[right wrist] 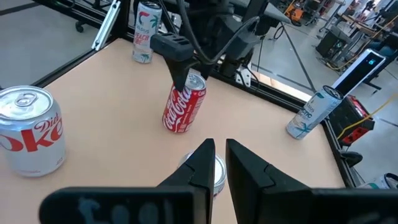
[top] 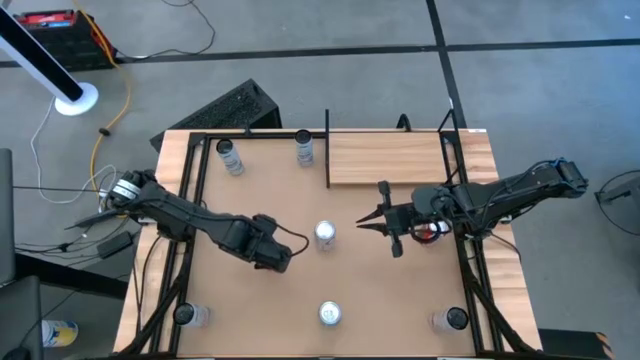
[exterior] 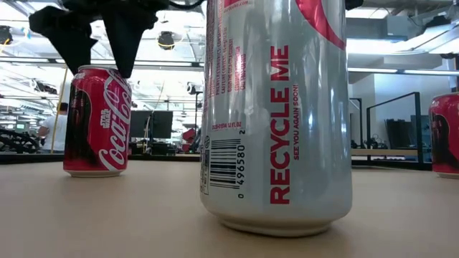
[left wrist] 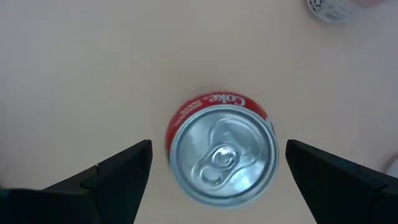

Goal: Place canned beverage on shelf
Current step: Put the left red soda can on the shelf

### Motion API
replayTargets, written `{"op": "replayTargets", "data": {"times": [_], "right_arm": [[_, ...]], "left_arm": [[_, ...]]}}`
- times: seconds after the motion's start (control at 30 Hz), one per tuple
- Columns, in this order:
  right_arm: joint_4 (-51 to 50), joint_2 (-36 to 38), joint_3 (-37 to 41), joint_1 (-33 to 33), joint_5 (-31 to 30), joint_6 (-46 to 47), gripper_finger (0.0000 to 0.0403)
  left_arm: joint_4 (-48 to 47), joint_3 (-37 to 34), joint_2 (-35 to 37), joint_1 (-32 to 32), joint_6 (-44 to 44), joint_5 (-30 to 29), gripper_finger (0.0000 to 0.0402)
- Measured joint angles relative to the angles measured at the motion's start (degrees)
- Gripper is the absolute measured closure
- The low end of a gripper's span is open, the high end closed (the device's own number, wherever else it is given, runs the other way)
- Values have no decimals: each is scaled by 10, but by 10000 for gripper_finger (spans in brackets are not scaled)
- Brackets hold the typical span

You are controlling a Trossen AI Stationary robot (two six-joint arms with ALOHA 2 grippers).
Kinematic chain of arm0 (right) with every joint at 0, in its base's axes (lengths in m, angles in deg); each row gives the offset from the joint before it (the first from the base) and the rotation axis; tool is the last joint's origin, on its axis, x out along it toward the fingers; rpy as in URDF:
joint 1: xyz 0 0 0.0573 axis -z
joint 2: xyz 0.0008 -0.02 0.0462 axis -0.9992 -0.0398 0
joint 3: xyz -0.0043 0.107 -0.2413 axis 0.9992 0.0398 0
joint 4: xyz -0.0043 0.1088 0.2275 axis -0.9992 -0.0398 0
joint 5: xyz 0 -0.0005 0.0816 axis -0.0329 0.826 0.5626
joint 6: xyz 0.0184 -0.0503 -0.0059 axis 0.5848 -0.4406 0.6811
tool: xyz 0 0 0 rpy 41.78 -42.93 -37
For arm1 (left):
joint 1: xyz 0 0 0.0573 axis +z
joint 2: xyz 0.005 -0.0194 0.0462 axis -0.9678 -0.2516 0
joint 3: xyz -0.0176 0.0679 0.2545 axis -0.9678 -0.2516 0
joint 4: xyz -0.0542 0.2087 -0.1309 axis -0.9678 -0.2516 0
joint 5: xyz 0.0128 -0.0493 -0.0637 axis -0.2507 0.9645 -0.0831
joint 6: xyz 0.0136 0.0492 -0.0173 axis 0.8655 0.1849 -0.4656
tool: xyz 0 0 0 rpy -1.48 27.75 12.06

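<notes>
I'm holding the left gripper (top: 288,250) just left of centre in the high view, jaws wide open, straddling the red can (left wrist: 221,152) from above without touching it. In the low view that can (exterior: 97,120) is standing upright at left, on the table (top: 260,300), with dark fingers (exterior: 125,39) hanging over its top. The shelf (top: 390,158) is sitting upper right of centre, bare, well apart from the can. I'm parking the right gripper (top: 366,227) right of centre, jaws nearly closed, gripping nothing. A silver can (exterior: 276,115) is filling the low view's middle.
</notes>
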Motion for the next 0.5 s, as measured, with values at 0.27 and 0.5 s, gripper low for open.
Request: {"op": "replayTargets", "data": {"times": [0.27,0.5], "right_arm": [[-7,0,0,0,0,0,339],[-10,0,0,0,0,0,339]], "left_arm": [[2,0,1,22,19,9,49],[36,-16,1,27,31,31,57]]}}
